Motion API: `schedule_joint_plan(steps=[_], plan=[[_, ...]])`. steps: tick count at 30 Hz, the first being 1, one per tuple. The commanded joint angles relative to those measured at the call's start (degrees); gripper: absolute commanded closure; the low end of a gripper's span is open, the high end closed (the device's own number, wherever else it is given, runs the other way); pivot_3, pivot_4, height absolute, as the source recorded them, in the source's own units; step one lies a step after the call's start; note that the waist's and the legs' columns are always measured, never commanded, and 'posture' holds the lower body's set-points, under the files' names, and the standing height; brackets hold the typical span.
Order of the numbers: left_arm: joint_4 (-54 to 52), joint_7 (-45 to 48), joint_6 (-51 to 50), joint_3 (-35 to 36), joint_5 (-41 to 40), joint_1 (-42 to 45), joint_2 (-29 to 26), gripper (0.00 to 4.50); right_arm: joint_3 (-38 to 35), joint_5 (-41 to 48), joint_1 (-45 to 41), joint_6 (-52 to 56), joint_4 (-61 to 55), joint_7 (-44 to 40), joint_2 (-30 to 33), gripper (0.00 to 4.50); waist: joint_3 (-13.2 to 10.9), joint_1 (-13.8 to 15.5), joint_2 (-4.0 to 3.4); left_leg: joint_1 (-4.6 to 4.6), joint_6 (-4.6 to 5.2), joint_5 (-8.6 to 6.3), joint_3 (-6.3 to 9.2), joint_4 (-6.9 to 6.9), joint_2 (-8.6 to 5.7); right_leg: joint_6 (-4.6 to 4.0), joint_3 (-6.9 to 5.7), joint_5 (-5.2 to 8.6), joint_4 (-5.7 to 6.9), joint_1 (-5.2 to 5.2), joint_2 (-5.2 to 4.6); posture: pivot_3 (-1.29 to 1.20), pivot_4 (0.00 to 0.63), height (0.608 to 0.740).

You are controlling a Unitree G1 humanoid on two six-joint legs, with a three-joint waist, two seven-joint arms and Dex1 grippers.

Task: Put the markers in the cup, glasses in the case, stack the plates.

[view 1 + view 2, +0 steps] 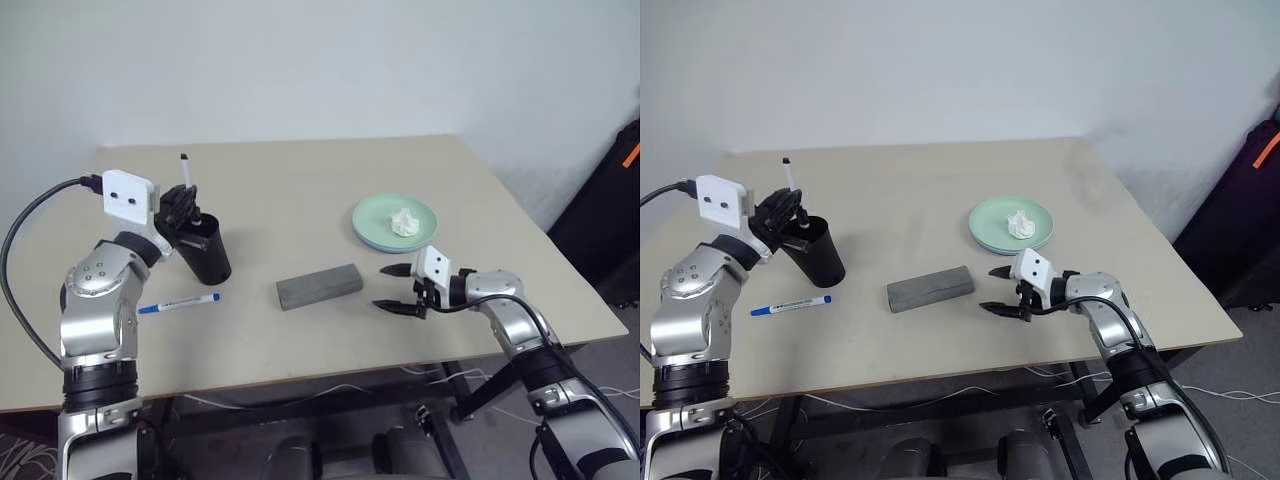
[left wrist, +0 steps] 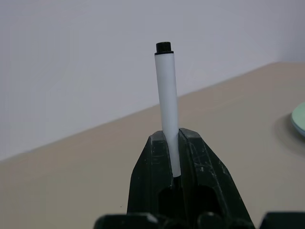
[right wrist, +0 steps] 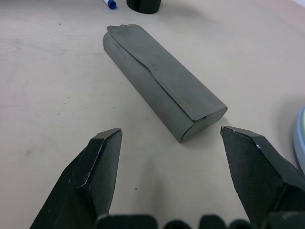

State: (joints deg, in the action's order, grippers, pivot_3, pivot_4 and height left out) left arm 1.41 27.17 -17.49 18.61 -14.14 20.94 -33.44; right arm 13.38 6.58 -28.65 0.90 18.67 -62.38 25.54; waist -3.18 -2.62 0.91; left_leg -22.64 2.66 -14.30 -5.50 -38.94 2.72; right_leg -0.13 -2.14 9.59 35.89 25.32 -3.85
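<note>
Markers: 1 white marker with a black end (image 2: 166,105) is clamped upright in the left claw (image 1: 185,213), just above the tilted black cup (image 1: 205,252); the blue-capped marker (image 1: 178,303) lies on the bench (image 1: 300,190) nearby. The closed grey case (image 1: 318,286) rests mid-bench. The right claw (image 1: 398,290) stands apart beside it. The 2 stacked plates (image 1: 375,220) hold a white wad (image 1: 403,222).

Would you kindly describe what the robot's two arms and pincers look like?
Both arms are silver-grey metal with black joints. Each wrist bears a white camera box with two dark holes. The left pincer and right pincer have two black pointed fingers. Black cables run along both arms.
</note>
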Motion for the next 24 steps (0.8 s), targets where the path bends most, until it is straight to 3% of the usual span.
schedule_joint_plan(steps=[1, 10, 19, 24], plan=[[-0.4, -1.5, 0.3, 1.7, 0.2, -0.1, -1.1, 4.47, -0.5, 0.1, -1.2, -1.2, -0.9, -0.1, -0.1, 0.91, 0.0, 0.0, 0.00, 0.00, 0.00, 0.00, 0.00, 0.01, 0.00, 0.00, 0.00, 0.00, -0.01, 0.00, 0.00, 0.00, 0.000, 0.740], [3.7, -1.4, 3.2, 1.1, -0.7, 0.2, 0.3, 4.47, -0.4, 0.1, -1.0, -1.0, -1.2, 0.0, -0.2, 0.91, 0.0, 0.0, 0.00, -0.01, -0.01, 0.00, 0.00, 0.02, 0.00, 0.00, -0.02, 0.00, -0.01, 0.01, -0.01, 0.00, 0.000, 0.740], [6.5, -0.3, 4.9, -0.1, -0.6, 1.8, 0.5, 1.81, -0.5, 0.1, -1.1, -1.0, -1.2, 0.2, -0.2, 0.91, 0.0, 0.0, 0.00, -0.02, -0.01, 0.00, -0.01, 0.02, 0.01, 0.00, -0.03, 0.00, -0.02, 0.01, -0.01, 0.00, 0.000, 0.740], [5.9, 4.0, 4.1, -0.4, -2.6, 2.9, -1.0, 1.81, -0.5, 0.0, -1.2, -1.1, -1.0, 0.4, -0.4, 0.91, 0.0, 0.0, 0.00, -0.02, -0.01, 0.00, -0.02, 0.05, 0.02, -0.01, -0.03, 0.00, -0.03, 0.05, 0.00, 0.00, 0.000, 0.740]])
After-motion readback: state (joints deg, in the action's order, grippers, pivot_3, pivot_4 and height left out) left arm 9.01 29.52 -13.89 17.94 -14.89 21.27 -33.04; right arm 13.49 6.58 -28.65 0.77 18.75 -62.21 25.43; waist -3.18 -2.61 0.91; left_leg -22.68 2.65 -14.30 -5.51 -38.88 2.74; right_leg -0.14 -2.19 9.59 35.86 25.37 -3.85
